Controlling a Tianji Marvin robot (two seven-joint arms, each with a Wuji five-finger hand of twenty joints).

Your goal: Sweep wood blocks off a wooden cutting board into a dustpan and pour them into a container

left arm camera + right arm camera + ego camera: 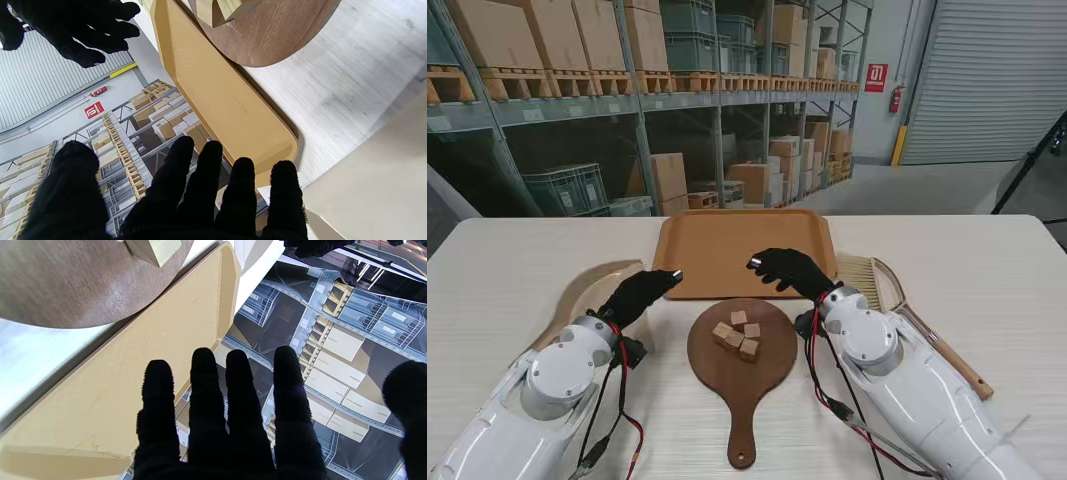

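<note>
Five small wood blocks (737, 335) sit close together on the round cutting board (742, 365). The board lies flat on the white bench (987, 270), in the middle, with its handle pointing toward me. A tan tray (727, 240) lies just past the board, farther from me.

The left robot hand (639, 294) is in a black glove. It floats over the bench to the left of the board. Its fingers (206, 180) are stretched out and a little apart, and it holds nothing. The pale dustpan (577, 295) lies on the bench on the left, partly under this arm.

The right robot hand (790, 270) also wears a black glove. It floats over the near right part of the tray. Its fingers (203, 390) are spread out too, and it is empty. The brush (872, 285) lies on the bench just right of this hand, with its long wooden handle running toward me.
</note>
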